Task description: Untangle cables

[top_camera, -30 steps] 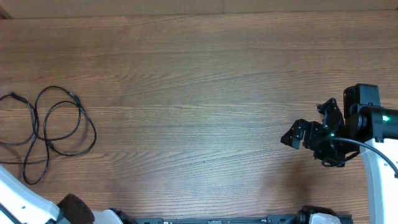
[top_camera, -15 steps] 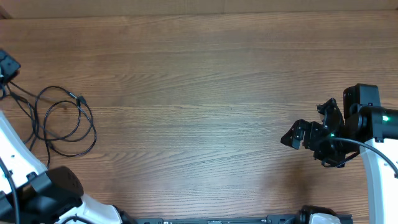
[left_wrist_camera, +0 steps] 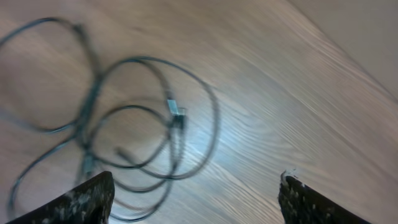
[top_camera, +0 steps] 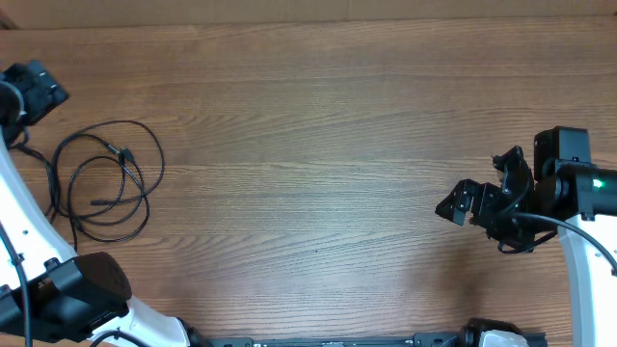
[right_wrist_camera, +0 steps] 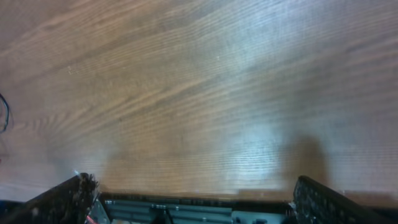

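The cables (top_camera: pixel 118 150) lie in loose overlapping black loops on the wooden table (top_camera: pixel 318 116) at the far left. My left gripper (top_camera: pixel 35 92) hangs above the table just behind and left of them. In the left wrist view its fingers stand wide apart, and my left gripper (left_wrist_camera: pixel 196 186) is open with nothing in it. The cables (left_wrist_camera: pixel 174 113), a small plug end among them, lie blurred below and ahead of it. My right gripper (top_camera: pixel 461 204) hovers open over bare wood at the far right. In its own view my right gripper (right_wrist_camera: pixel 194 183) holds nothing.
The left arm's white link (top_camera: pixel 29 241) runs along the table's left edge, partly over the cables' left side. The right arm's base (top_camera: pixel 583 260) stands at the front edge, right of centre. A dark rail (right_wrist_camera: pixel 199 208) shows below the table's front edge.
My left arm has swung up along the left edge into view and its gripper has opened. The cable loops have mostly stayed put, but one strand now reaches further right. The right arm has barely moved.
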Available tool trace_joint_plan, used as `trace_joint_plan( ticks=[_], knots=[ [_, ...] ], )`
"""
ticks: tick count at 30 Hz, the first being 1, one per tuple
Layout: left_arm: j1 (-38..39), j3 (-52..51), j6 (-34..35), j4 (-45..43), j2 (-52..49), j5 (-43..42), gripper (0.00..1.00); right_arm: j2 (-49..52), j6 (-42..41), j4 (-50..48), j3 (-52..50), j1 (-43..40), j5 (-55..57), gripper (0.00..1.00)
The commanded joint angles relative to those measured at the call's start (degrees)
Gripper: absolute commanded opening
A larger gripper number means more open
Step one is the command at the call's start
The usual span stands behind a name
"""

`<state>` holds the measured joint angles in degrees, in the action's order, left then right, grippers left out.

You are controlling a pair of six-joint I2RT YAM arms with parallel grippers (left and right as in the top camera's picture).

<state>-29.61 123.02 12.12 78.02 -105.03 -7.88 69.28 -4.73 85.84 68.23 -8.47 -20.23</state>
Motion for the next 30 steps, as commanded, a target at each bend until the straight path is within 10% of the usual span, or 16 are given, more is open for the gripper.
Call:
trace_joint_plan(
  ticks=[1,14,30],
  knots=[
    [6.34,-0.09,-4.55,0.42,0.31,-5.92,0.84,-0.13,-1.38,-3.76,-0.02,0.48,-1.14,1.00],
    [31.10,-0.09,-3.30,14.97,0.31,3.74,1.00,10.25,-2.08,-9.38,0.17,10.10,4.55,1.00],
    [40.24,-18.21,3.32,18.82,6.40,3.23,1.00,18.67,-2.05,-1.38,10.38,10.97,12.04,1.00]
  ],
)
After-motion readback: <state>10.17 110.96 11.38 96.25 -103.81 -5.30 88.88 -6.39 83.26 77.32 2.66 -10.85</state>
